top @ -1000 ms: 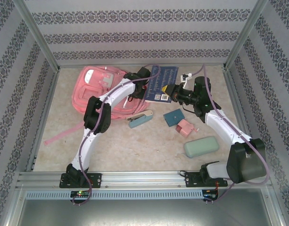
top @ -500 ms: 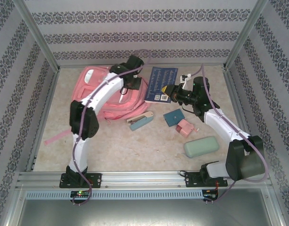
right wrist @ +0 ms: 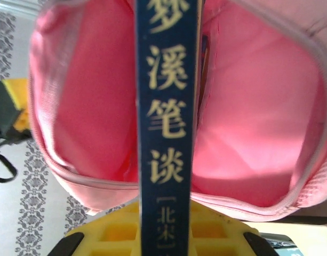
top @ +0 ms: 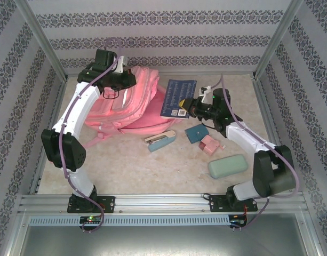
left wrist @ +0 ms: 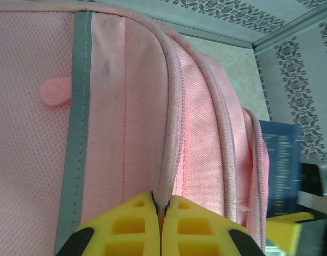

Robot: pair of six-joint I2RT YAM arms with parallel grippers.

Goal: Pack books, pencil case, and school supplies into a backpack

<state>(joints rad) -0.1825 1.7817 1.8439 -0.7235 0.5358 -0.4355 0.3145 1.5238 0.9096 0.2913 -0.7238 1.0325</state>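
Two arms shared the step: the left jaws were pinched together on a seam of the backpack (top: 139, 98), lifting its rim at the back of the bench (top: 152, 165), while the right jaws were clamped on a navy book (top: 178, 97), just in front of the pink opening. Done well, the book would likely go in edge-first, centred between the rims, the left arm holding the mouth taut.
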